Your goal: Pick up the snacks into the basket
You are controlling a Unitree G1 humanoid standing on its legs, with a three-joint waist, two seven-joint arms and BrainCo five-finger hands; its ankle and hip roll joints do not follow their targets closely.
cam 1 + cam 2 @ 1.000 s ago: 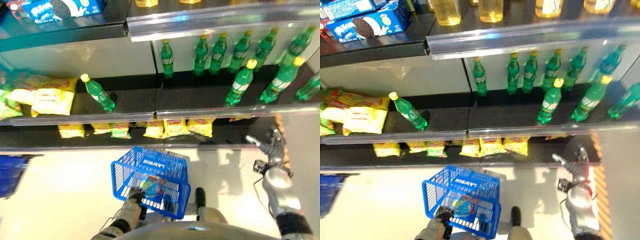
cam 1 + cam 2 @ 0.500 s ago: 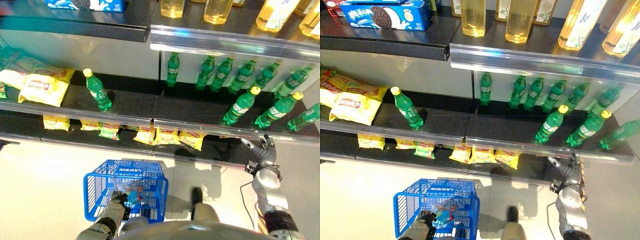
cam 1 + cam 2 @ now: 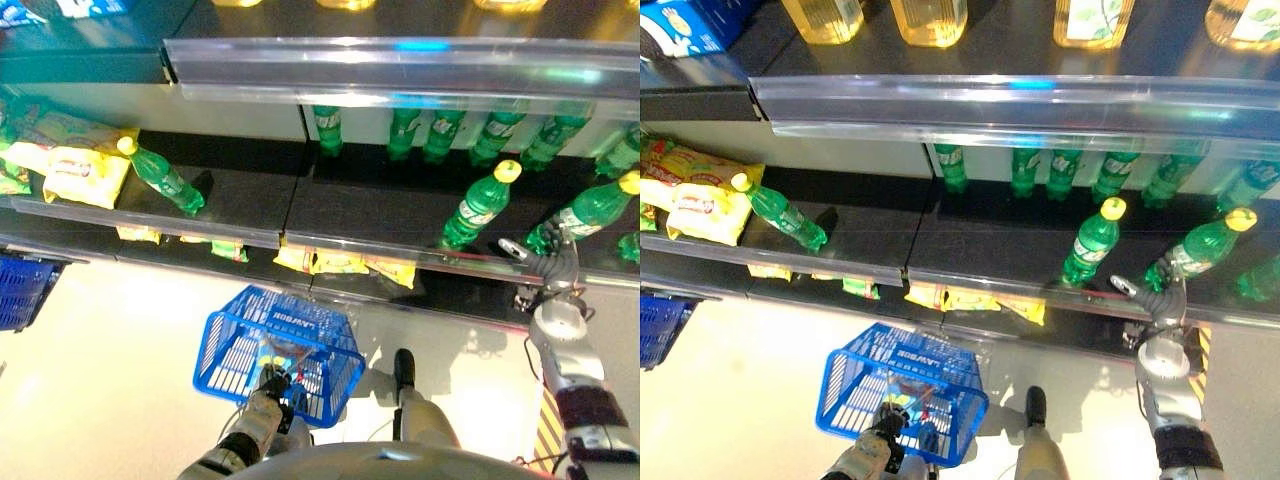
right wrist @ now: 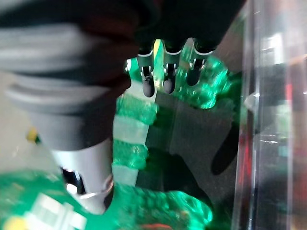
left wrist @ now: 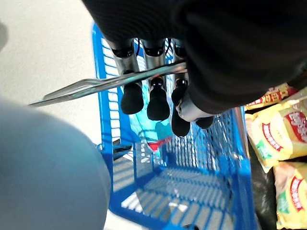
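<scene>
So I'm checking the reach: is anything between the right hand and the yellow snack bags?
Yes. The right hand is up among the green bottles; the snack bags lie one shelf lower, under that shelf's clear front rail.

My head eyes look down, both sharing shelves (image 3: pixel 300 215) and blue basket (image 3: pixel 240 345) | left wrist cam close above that basket (image 5: pixel 115 143) | right wrist cam close on green bottles (image 4: pixel 134 153)
</scene>
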